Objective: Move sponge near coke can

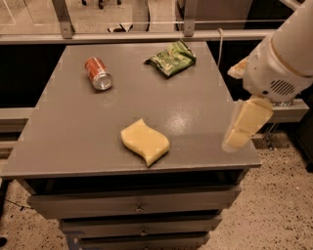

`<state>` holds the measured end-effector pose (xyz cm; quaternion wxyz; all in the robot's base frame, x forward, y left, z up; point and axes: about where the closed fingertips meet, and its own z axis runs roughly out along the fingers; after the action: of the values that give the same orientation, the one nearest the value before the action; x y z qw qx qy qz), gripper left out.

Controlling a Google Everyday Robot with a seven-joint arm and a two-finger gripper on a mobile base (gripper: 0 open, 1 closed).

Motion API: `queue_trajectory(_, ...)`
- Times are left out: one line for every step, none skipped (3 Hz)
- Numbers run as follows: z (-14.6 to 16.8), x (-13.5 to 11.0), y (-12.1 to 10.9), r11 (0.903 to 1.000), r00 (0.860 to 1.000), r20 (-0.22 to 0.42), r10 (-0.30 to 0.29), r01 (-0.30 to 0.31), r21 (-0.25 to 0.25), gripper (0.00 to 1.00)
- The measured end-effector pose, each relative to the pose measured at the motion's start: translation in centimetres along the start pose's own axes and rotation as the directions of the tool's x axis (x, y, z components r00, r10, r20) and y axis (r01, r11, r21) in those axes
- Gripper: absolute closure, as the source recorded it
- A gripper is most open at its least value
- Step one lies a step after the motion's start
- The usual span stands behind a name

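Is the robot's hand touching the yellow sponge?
No, the gripper hangs at the right edge of the table, well apart from the sponge lying near the front.

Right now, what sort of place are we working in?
Probably an office or lab workspace: a grey drawer cabinet, a speckled floor, and a glass partition with metal rails behind it. The tool hangs over the cabinet's edge at the view's right, apart from the sponge.

sponge (145, 142): pale yellow, wavy-edged; flat near the worktop's (195, 105) front edge
coke can (98, 73): red, on its side; far left, well apart from sponge
gripper (239, 111): at worktop's right edge
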<state>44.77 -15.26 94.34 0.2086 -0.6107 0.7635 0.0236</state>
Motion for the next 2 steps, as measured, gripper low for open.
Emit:
queue_trajectory(2.5, -4.1, 1.2, 0.9991, 0.993, 0.116, -0.009, 0.013, -0.04, 0.0)
queue_trajectory(4.3, -7.3, 2.9, 0.997, 0.977, 0.212, 0.003, 0.013, -0.076, 0.0)
